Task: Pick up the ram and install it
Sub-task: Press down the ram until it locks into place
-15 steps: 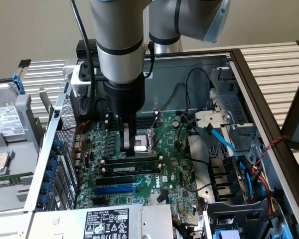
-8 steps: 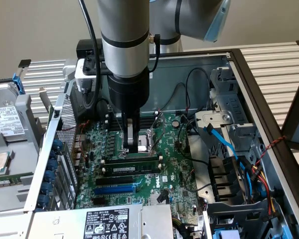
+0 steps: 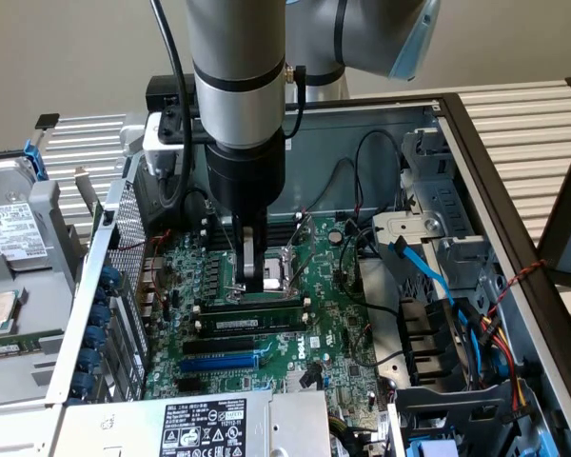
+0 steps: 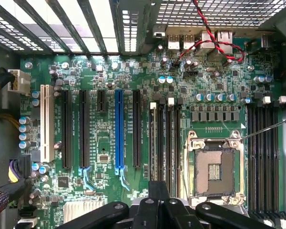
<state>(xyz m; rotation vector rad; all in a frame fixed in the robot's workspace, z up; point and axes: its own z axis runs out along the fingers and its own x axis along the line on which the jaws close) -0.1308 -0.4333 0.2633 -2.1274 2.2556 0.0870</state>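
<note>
The ram (image 3: 252, 324), a thin green stick with a pale label, stands on edge in one of the black memory slots (image 3: 252, 307) on the motherboard (image 3: 343, 333). My gripper (image 3: 256, 278) points straight down just behind those slots, at the edge of the CPU socket (image 3: 284, 259). Its fingers are shut with nothing visible between them, and they are apart from the ram. In the wrist view the gripper (image 4: 159, 202) hangs over the end of the memory slots (image 4: 165, 143); I cannot pick out the ram there.
A blue expansion slot (image 3: 219, 362) lies in front of the ram. The open CPU socket (image 4: 213, 167) sits beside the slots. The power supply (image 3: 209, 424), drive cage (image 3: 438, 248), blue and black cables (image 3: 457, 305) and case walls (image 3: 485, 171) hem in the board.
</note>
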